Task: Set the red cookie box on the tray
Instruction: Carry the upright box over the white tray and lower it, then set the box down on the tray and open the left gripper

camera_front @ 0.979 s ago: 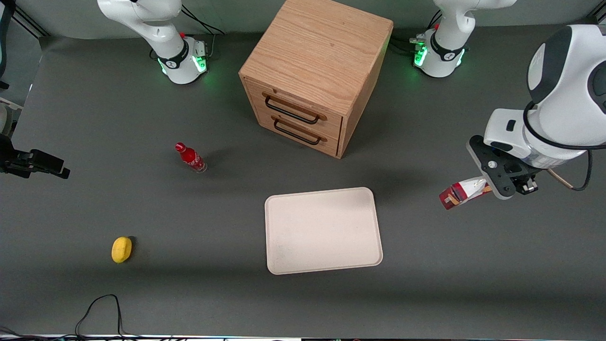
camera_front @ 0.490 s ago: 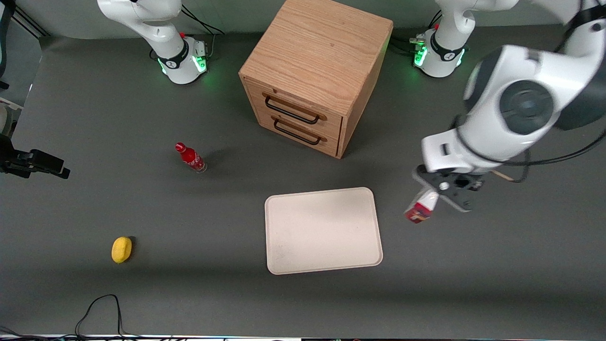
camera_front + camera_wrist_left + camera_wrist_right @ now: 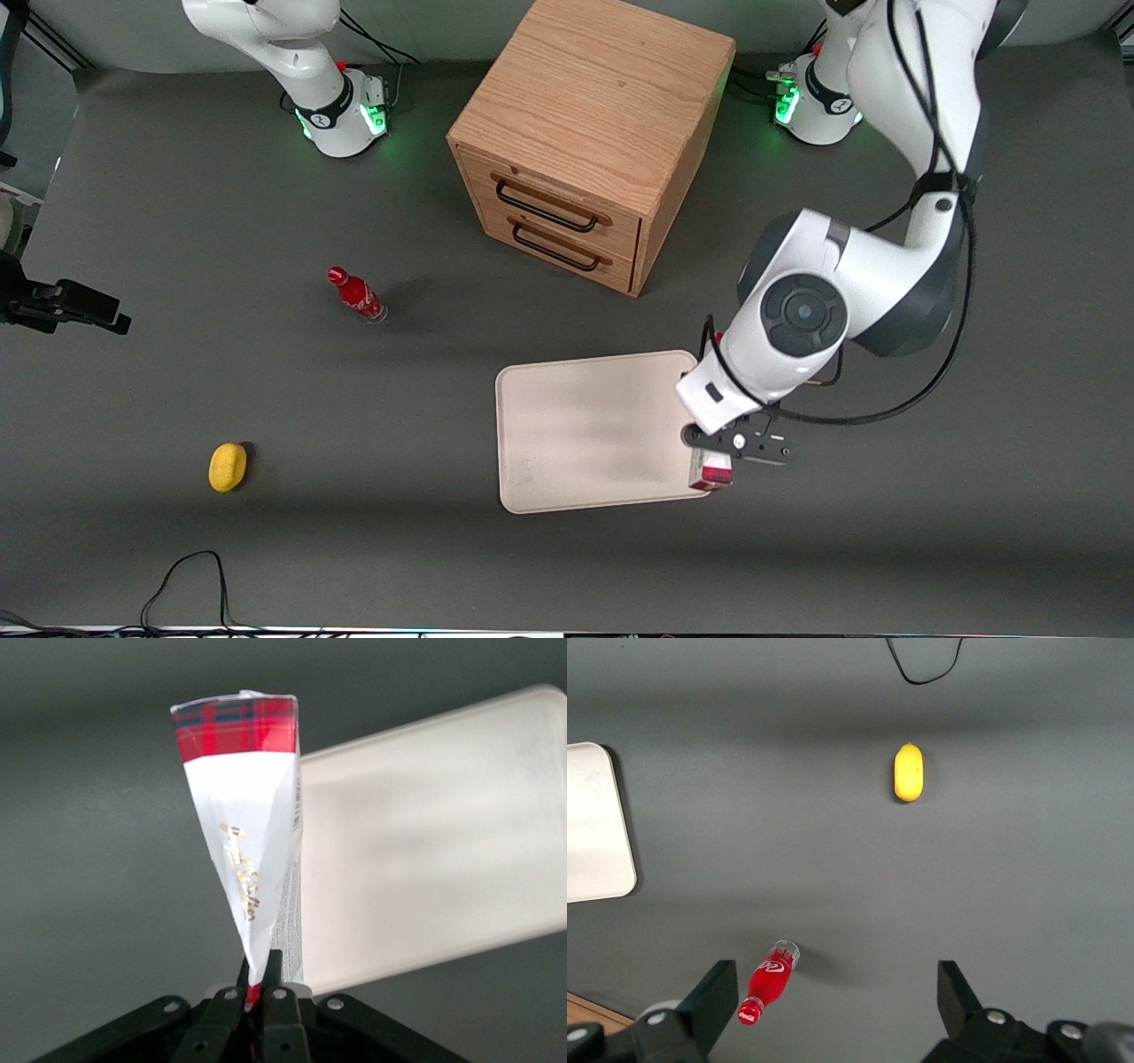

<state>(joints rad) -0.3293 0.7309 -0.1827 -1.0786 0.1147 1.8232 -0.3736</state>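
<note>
The red cookie box (image 3: 711,474) hangs from my gripper (image 3: 731,443), which is shut on the middle of it. It is held well above the cream-white tray (image 3: 585,425), over the tray's edge toward the working arm's end, near the corner closest to the front camera. In the left wrist view the box (image 3: 244,842) points away from the gripper (image 3: 260,988), showing its white face and a red plaid end, with the tray (image 3: 425,842) lying beside and under it. The box does not touch the tray.
A wooden two-drawer cabinet (image 3: 589,133) stands farther from the front camera than the tray. A small red bottle (image 3: 357,295) and a yellow fruit (image 3: 228,466) lie toward the parked arm's end. A black cable (image 3: 190,576) loops at the table's near edge.
My gripper has carried the box from the working arm's end of the table toward the tray and nearer the front camera, turning one end toward that camera; it now hangs over the tray's edge.
</note>
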